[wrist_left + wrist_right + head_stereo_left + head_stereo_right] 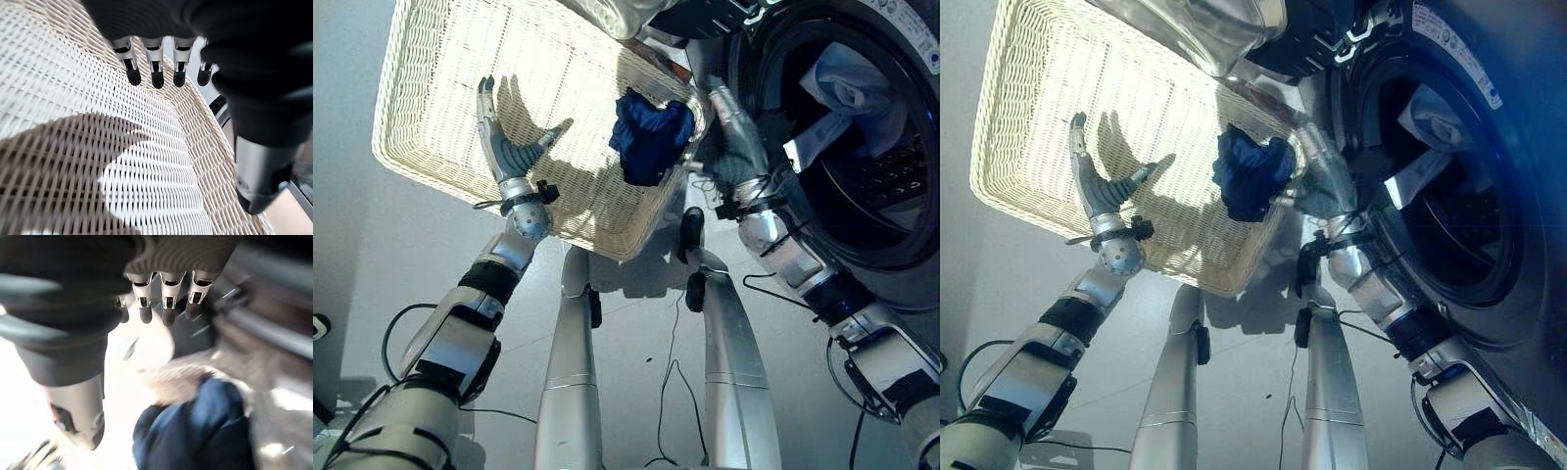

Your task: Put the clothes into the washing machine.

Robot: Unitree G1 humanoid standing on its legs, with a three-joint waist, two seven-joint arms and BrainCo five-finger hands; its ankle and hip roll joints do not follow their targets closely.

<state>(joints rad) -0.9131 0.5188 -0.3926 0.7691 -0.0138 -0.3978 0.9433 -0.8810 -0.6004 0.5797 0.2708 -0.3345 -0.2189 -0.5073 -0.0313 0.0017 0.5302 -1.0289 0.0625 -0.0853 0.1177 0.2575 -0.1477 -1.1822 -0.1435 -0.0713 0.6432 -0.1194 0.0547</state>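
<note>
A dark blue garment [651, 135] is lying in the white wicker basket [440, 88], against its rim nearest the washing machine [891, 147]. A pale blue cloth [847, 88] is already lying inside the drum. The left hand [504, 147] is hovering spread over the basket, holding nothing. The right hand [736, 132] is reaching with straight fingers between garment and machine, its wrist view [166, 298] showing it empty.

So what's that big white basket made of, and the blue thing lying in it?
The basket looks like woven wicker or a plastic imitation, cream-white and matt: the left wrist view shows thin strands crossing over and under in rows. Which of the two it is cannot be told. The blue thing seems to be soft cloth, dark blue and dull: it lies crumpled in loose folds against the basket's rim.
</note>
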